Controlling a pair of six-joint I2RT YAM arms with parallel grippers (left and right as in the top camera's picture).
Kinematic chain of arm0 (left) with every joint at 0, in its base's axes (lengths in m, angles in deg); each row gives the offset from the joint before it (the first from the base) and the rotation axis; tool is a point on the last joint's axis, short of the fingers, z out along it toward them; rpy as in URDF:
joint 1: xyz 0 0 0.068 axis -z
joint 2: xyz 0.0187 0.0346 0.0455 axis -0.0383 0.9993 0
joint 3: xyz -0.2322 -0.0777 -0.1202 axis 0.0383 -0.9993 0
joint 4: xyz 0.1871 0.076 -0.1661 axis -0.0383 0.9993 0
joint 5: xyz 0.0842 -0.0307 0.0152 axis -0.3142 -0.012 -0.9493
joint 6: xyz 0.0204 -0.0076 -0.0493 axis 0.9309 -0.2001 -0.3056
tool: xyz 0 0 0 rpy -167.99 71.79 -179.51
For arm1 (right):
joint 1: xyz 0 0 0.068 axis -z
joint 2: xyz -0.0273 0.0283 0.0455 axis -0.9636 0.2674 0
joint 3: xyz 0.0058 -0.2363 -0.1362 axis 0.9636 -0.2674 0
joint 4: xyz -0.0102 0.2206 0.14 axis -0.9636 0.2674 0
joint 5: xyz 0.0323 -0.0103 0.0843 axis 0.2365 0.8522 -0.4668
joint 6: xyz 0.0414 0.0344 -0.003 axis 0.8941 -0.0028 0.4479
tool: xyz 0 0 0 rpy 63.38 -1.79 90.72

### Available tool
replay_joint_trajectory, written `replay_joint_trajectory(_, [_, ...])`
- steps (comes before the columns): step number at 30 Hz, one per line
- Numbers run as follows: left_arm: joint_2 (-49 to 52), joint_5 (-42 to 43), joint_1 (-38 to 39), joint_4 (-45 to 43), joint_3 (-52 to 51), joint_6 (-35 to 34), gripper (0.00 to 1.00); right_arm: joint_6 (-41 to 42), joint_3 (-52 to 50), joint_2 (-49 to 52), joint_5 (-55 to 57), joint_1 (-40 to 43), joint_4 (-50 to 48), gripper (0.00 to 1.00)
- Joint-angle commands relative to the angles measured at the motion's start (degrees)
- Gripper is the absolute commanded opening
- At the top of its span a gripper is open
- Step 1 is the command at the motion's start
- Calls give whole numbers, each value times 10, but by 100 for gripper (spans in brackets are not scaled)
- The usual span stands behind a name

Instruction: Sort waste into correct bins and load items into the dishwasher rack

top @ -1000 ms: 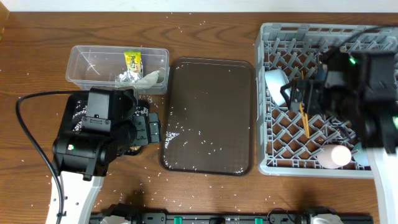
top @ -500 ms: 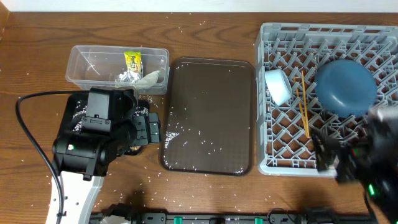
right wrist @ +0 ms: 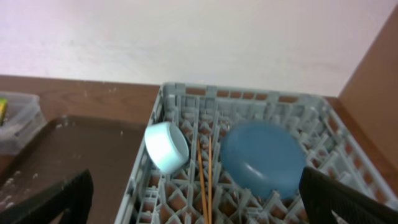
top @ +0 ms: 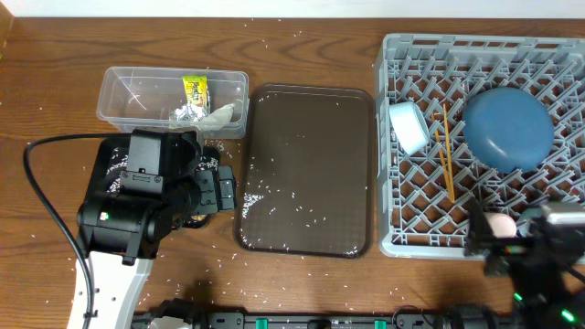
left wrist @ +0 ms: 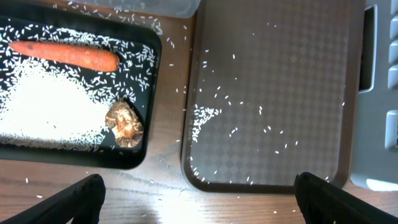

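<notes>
Left claw (left wrist: 206, 202) and right claw (right wrist: 202, 208), both wide apart
Round dark blue dish (right wrist: 261, 158) sits ahead of the right one, inside the grey plastic lattice rack (right wrist: 186, 91).

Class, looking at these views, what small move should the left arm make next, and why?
Probably shift the open left gripper right, over the rice grains scattered on the brown serving tray; the blue dish already sits in the rack.

rack (top: 384, 183) — blue dish (top: 508, 126), chopsticks (top: 447, 164), pale cup (top: 409, 126) inside | clear tub (top: 137, 91) — wrapper (top: 195, 90), foil (top: 186, 113), tissue (top: 218, 114) inside
</notes>
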Motion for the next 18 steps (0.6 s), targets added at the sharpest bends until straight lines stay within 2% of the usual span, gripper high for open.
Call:
replay_joint_trajectory(1, [2,4,-2,0,3,-3,98,-10,-109,-32,-17,-8,-59,99])
replay_joint_trajectory(9, [2,4,-2,0,3,-3,98,-10,-308,-137,-23,-8,-241,99])
replay_joint_trajectory(13, [2,4,-2,0,3,-3,97,-10,-354,-197,-23,-7,-263,99])
replay_joint_trajectory(18, [2,4,-2,0,3,-3,98,-10,-382,-196,-23,-5,-274,99])
